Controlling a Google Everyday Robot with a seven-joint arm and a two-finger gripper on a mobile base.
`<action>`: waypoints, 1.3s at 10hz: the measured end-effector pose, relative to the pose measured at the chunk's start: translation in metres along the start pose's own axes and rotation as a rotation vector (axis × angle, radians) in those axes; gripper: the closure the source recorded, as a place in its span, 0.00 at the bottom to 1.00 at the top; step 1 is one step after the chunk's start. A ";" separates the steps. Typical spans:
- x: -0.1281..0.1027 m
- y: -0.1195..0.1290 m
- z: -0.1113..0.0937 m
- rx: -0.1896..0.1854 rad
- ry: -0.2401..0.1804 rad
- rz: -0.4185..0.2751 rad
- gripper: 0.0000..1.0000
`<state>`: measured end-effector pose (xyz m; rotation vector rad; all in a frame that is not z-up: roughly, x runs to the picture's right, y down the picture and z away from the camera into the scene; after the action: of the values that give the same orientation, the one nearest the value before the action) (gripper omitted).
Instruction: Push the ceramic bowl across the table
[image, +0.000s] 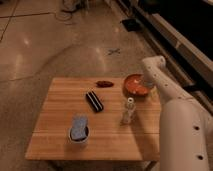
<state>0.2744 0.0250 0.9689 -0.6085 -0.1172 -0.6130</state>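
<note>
The ceramic bowl (134, 84), wide, shallow and orange-red, sits at the far right corner of the light-wood table (60, 120). My white arm rises from the lower right, bends above the table's right edge and comes down into the bowl. The gripper (147, 83) is at the bowl's right side, touching or just inside its rim, and is mostly hidden by the wrist.
On the table are a small dark red item (104, 83) near the far edge, a black oblong object (94, 101) in the middle, a small pale bottle (129, 111) and a white cup with a blue item (78, 130) near the front. Dark furniture lines the right wall.
</note>
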 end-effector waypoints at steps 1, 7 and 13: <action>0.000 0.003 0.005 -0.010 0.005 -0.005 0.20; -0.011 0.011 0.015 -0.006 0.052 -0.105 0.20; -0.030 0.021 0.003 -0.006 0.106 -0.203 0.20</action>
<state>0.2623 0.0554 0.9529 -0.5721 -0.0779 -0.8413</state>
